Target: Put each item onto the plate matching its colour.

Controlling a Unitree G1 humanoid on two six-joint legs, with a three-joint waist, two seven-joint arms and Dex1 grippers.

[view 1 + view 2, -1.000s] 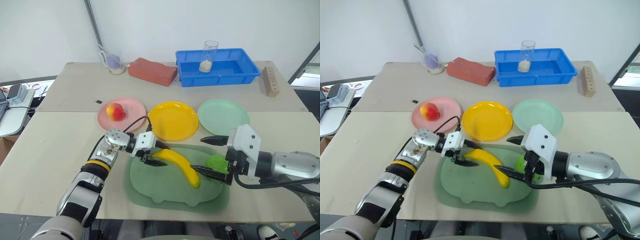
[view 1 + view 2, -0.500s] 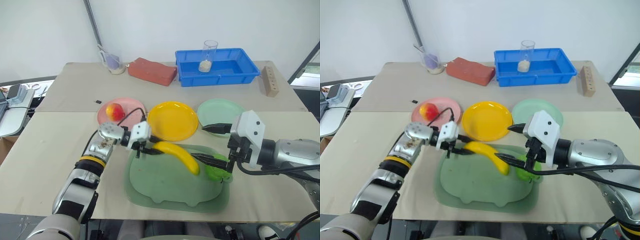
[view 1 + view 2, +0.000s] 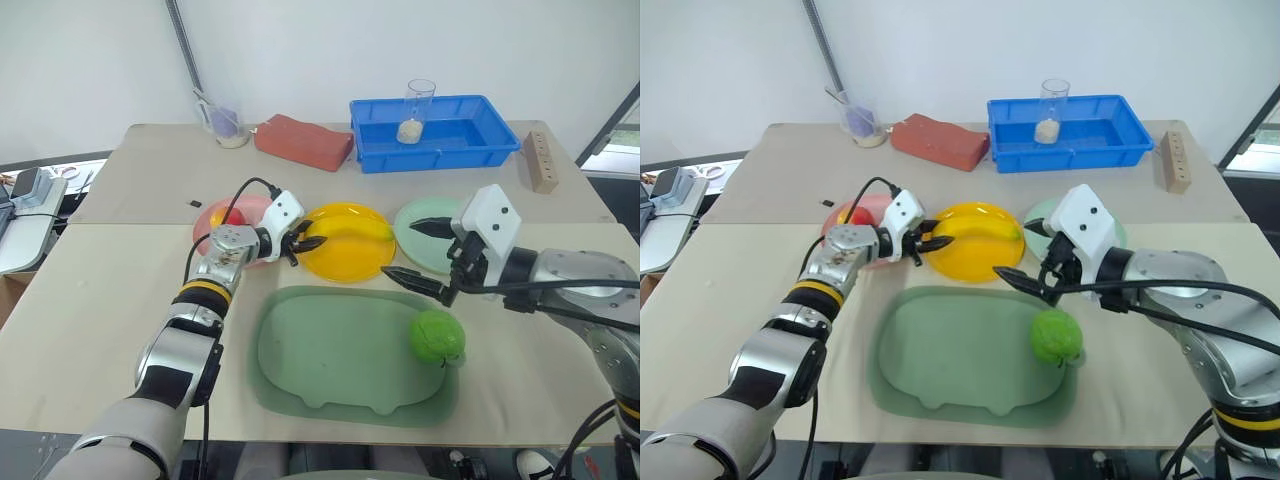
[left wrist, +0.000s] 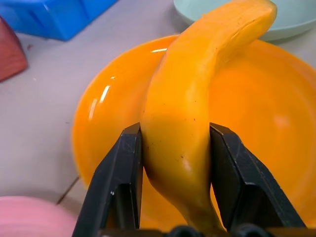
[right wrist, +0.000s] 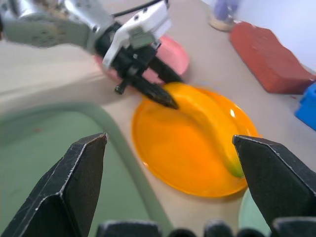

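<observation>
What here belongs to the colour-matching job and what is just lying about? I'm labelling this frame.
Job: banana, apple, green fruit, yellow plate, pink plate, mint plate.
Lying about: green tray, blue bin, red brick, glass, wooden block.

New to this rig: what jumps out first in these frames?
The left gripper, jaws shut on the curved yellow toy banana, holds it over the round yellow plastic plate at mid-table. Next, the bumpy bright green round toy fruit on the right end of the dull green rounded tray, with the open right gripper above the tray's far edge. The red-and-yellow toy apple sits on the pink plate.
</observation>
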